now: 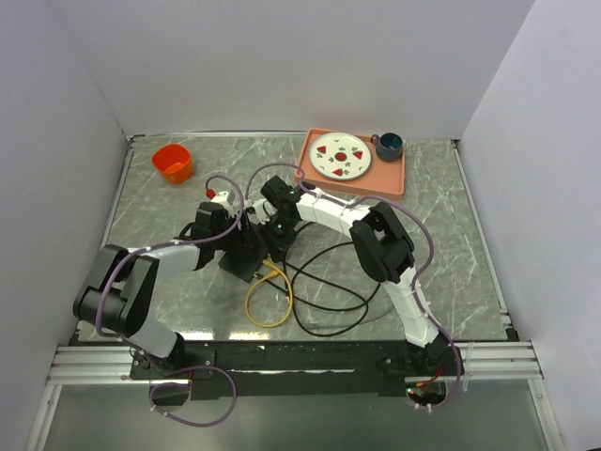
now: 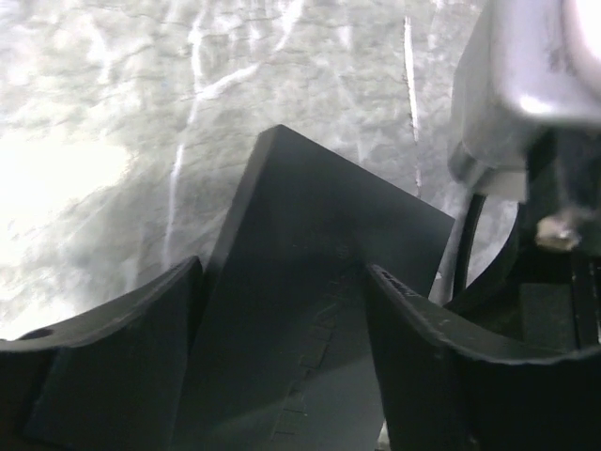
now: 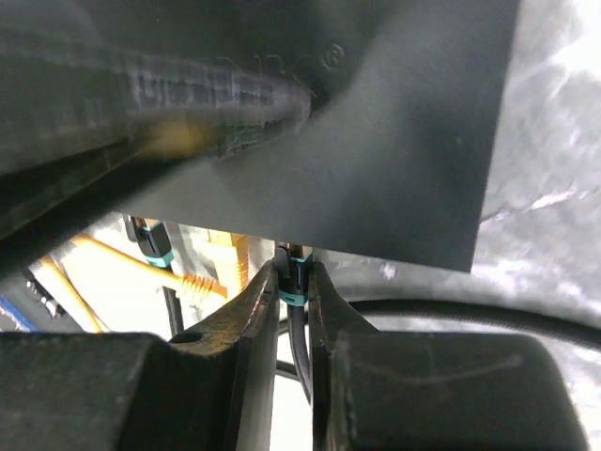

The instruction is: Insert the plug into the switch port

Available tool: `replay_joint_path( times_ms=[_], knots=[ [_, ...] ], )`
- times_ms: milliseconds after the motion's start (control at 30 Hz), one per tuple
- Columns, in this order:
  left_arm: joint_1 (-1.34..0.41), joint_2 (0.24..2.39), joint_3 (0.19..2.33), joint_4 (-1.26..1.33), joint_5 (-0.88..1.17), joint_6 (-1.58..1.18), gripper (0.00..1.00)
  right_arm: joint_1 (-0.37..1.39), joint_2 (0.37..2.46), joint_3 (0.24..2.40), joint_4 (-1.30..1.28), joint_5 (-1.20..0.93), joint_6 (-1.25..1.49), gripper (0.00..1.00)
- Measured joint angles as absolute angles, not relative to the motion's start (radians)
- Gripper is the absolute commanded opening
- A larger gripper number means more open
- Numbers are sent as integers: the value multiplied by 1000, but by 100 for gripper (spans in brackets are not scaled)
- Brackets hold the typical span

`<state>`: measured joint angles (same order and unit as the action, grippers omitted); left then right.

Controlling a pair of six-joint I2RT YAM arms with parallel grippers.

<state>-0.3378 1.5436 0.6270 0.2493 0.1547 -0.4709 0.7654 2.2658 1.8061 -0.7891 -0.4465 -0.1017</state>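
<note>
Two robot arms meet near the middle of the counter (image 1: 451, 244), a little toward its left edge, over a flat black switch box (image 1: 242, 259). The left fingers (image 2: 160, 329) are spread wide, one on each side of the box, and the box fills the gap between them. I cannot tell if they squeeze it or just sit beside it. The right fingers (image 3: 263, 301) are almost closed and pinch a thin black plug (image 3: 294, 280) with a teal band. The tip of the plug is right at the narrow side of the box, where the switch port is, but that spot is too dark to see if the plug is in. Just beside it, along the same side, a yellow cable (image 3: 113, 258) and a second black plug (image 3: 153, 242) reach the box. A black cable (image 1: 329, 305) lies in loops toward the near edge of the counter. An orange bowl (image 1: 173, 163) sits near the far left corner. A pink tray (image 1: 399, 180) at the far edge, toward the right corner, holds a white plate (image 1: 341, 155) with red shapes and a dark blue cup (image 1: 388, 145).
</note>
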Motion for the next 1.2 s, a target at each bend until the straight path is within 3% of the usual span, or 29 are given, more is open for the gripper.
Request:
replay_joint_path(
  times_ms=[33, 67, 133, 267, 367, 533, 967, 1200],
  knots=[
    [-339, 1536, 627, 239, 141, -476, 79, 766, 2267, 1806, -780, -446, -102, 9],
    [-339, 1531, 627, 228, 131, -482, 80, 766, 2267, 1806, -769, -446, -102, 23],
    [-333, 1523, 628, 214, 113, -492, 82, 768, 2267, 1806, -747, -438, -102, 28],
    [-311, 1517, 659, 138, 93, -515, 86, 771, 2263, 1793, -641, -419, -82, 60],
    [-304, 1518, 699, 65, 65, -517, 88, 773, 2252, 1777, -583, -392, -70, 77],
    [-289, 1520, 777, -6, 44, -519, 89, 762, 2182, 1666, -461, -275, -43, 97],
    [-288, 1367, 820, -52, 23, -509, 88, 712, 1686, 1243, -277, 35, 13, 99],
    [-288, 1298, 807, -56, 57, -501, 88, 527, 1470, 1064, -221, 188, 112, 99]
  ],
)
